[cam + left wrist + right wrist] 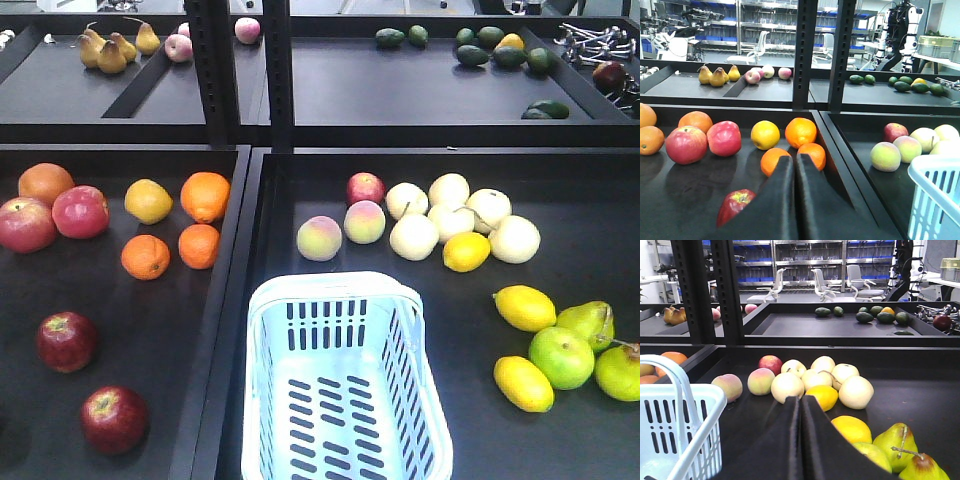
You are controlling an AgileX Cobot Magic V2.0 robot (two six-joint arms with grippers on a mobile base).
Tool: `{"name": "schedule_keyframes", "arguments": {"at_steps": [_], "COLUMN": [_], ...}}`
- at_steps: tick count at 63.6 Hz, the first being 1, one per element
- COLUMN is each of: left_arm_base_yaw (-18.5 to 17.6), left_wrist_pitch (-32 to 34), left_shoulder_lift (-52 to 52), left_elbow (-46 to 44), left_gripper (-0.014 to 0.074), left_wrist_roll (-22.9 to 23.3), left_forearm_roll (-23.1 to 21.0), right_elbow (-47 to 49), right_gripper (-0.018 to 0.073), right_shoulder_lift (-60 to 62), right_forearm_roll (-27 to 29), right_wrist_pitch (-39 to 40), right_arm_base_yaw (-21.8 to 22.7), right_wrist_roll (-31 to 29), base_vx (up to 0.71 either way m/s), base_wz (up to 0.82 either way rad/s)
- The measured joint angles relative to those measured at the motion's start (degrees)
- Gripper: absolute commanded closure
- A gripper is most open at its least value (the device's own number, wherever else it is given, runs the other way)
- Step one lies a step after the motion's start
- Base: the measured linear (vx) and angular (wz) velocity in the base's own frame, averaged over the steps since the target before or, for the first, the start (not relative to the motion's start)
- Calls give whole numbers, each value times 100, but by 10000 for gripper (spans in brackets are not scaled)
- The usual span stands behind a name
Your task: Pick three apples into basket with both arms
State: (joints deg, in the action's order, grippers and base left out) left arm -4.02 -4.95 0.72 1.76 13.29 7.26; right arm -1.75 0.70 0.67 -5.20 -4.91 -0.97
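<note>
Front view shows the basket [345, 385] empty; both claws [794, 165] [800, 407] are pressed together. Left should spread wide over the apple [735, 205] at seven o'clock.

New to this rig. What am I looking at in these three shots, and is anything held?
It is a two-armed robot facing black fruit trays. The front view looks down from the robot: an empty pale blue basket, two dark red apples in the left tray, oranges and lemons around.

The other two views come from cameras on each wrist. The dark wedge at the bottom is that arm's tool: left tool, right tool. Both have their fingers pressed together and hold nothing.
</note>
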Motion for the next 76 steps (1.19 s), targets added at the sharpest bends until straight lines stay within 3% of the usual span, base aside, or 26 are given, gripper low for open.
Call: {"name": "schedule_keyframes", "arguments": {"at_steps": [76], "left_arm_base_yaw": [0], "left_wrist_pitch": [0], "left_shoulder_lift": [0], "left_elbow": [0], "left_gripper": [603], "left_wrist_roll": [0], "left_forearm_roll": [0], "right_elbow": [0], "right_gripper": [568], "right_shoulder_lift": [0], "right_forearm_roll": [0], "right_wrist_pitch": [0], "right_arm_base_yaw": [0], "right_wrist_roll": [0], "base_vx": [1], "base_wz": [0]}}
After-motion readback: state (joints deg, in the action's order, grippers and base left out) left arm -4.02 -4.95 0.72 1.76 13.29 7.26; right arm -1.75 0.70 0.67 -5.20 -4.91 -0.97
